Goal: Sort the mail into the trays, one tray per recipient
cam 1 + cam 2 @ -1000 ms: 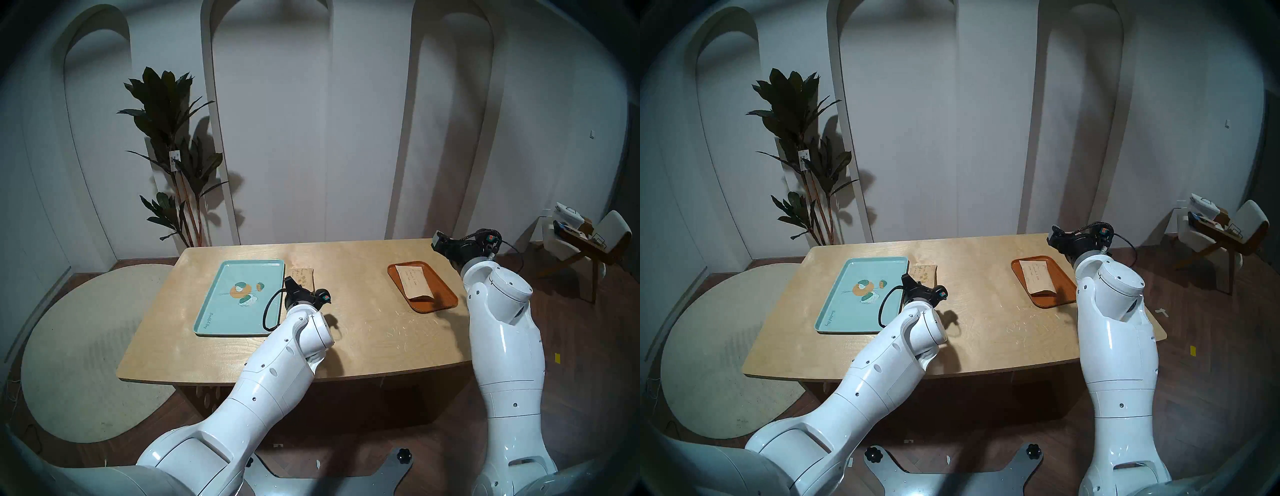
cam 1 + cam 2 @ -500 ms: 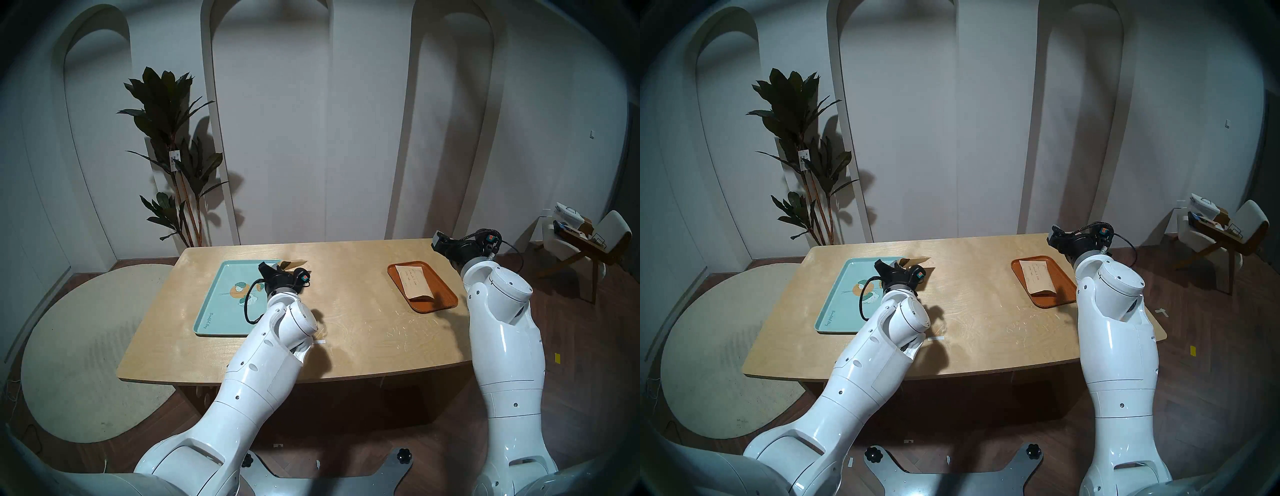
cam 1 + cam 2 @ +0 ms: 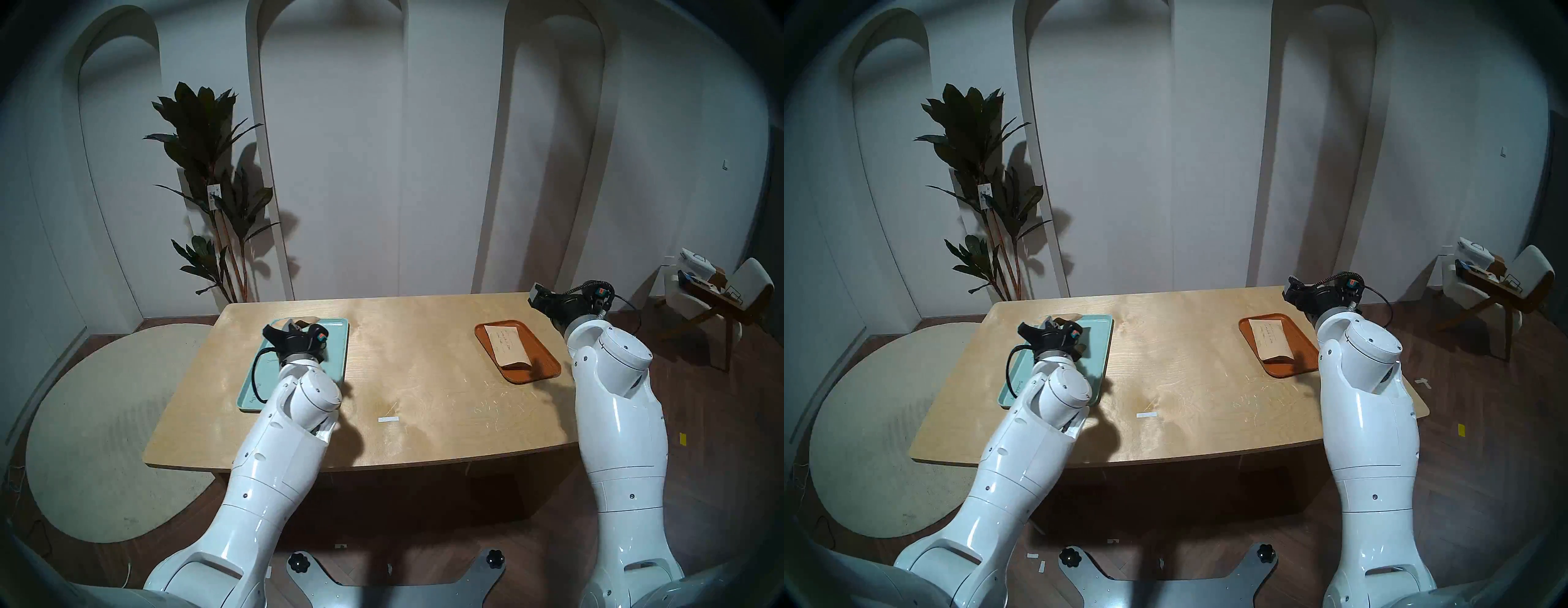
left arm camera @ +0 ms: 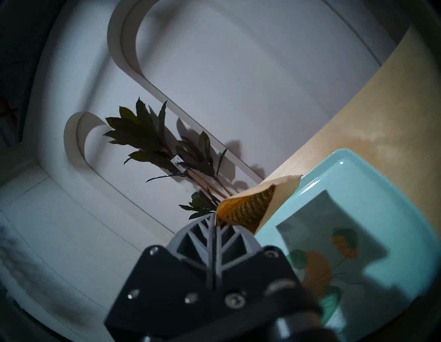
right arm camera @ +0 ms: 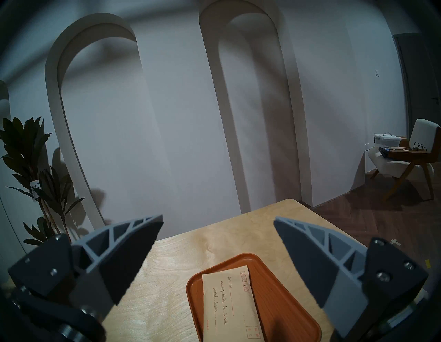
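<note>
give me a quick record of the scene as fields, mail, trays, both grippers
held envelope: darker kraft envelope, pinched at one end, lifted over the far end of the mint tray
left gripper: shut on the envelope
mint-green tray: leaf print, nothing lying in it yet
orange-brown tray: on the table's right side
paler envelope: lying flat in the orange-brown tray, handwriting up
right gripper: open, empty, above the table near the orange-brown tray
white tape strip: on the table

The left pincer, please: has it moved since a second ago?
Yes. The left pincer, holding the darker envelope, moved leftward from the green tray's right edge to over it.
</note>
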